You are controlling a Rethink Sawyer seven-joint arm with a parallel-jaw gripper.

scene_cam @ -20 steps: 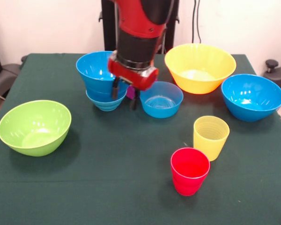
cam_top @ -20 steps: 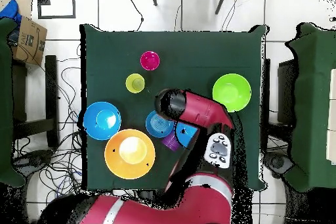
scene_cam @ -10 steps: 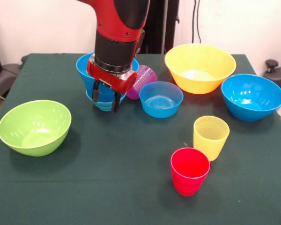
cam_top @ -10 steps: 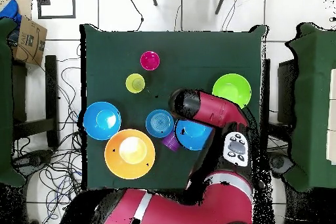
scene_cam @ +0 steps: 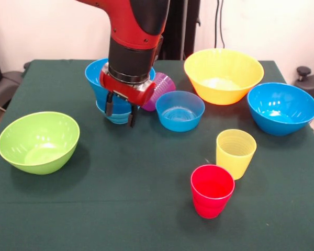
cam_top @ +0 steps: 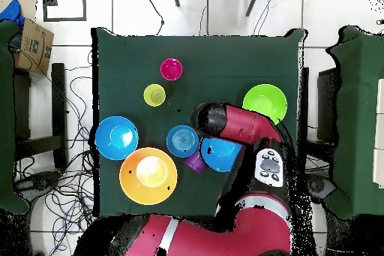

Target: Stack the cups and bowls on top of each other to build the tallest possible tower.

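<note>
My gripper [scene_cam: 120,112] is open and empty, hanging just in front of the tower [scene_cam: 102,78], a large blue bowl nested in a small blue one. A purple cup [scene_cam: 163,85] lies on its side between that pile and a small blue bowl [scene_cam: 180,110]. The yellow cup [scene_cam: 235,152] and red cup [scene_cam: 212,191] stand upright at the near right. In the overhead view the arm [cam_top: 232,125] hides the gripper and part of the pile [cam_top: 221,154]; the purple cup [cam_top: 195,161] shows beside it.
A very large yellow bowl [scene_cam: 223,76] and a large blue bowl [scene_cam: 281,107] stand at the right, a lime green bowl [scene_cam: 37,141] at the left. Overhead they are the yellow bowl [cam_top: 148,176], blue bowl [cam_top: 116,137] and green bowl [cam_top: 265,104].
The arm swung to the picture's left in the front view, from over the purple cup to in front of the blue pile. The purple cup now shows on its side, free of the gripper.
</note>
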